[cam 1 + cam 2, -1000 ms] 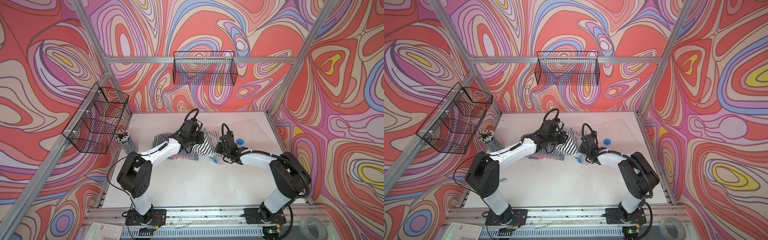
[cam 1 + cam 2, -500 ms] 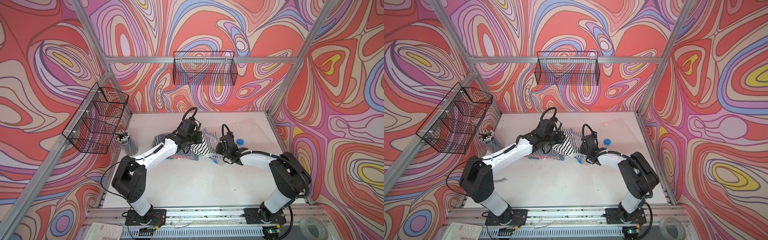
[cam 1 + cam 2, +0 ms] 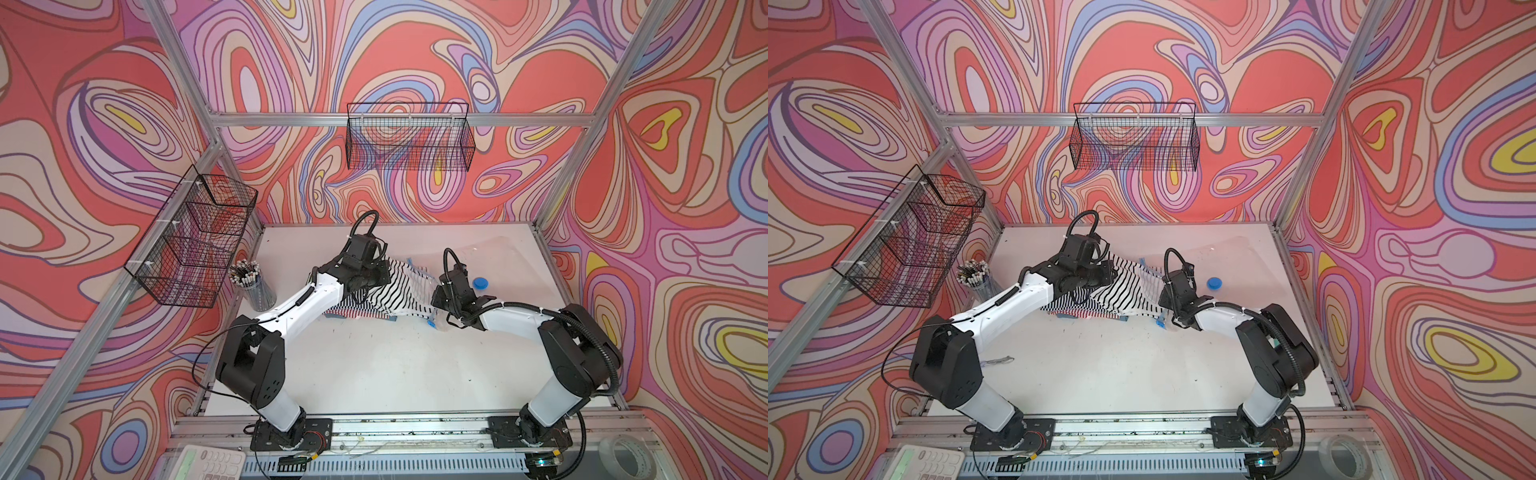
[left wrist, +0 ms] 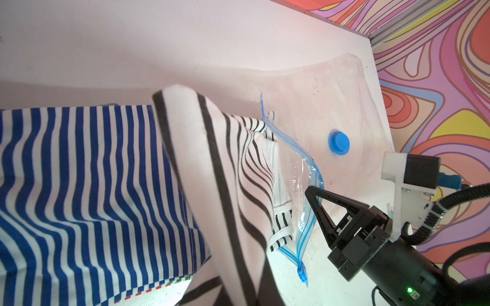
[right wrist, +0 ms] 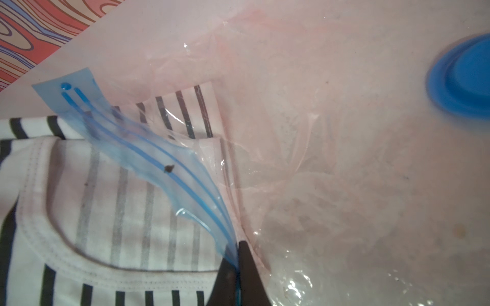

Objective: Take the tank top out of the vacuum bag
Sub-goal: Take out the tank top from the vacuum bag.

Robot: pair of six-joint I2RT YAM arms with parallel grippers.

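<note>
Extraction step: tank top [image 4: 230, 185] is pinched by closed left gripper [image 3: 368, 284], with zip strip [image 5: 148, 148] of vacuum bag [image 4: 331, 106] clamped in closed right gripper [image 5: 238, 254]. The part inside must be drawn out toward 9 o'clock.

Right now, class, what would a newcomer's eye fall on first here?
The swirling red, pink and purple walls grab attention first. Mid-table, a black-and-white striped tank top stretches mostly out of the clear vacuum bag, whose blue zip strip the right gripper pinches.
</note>
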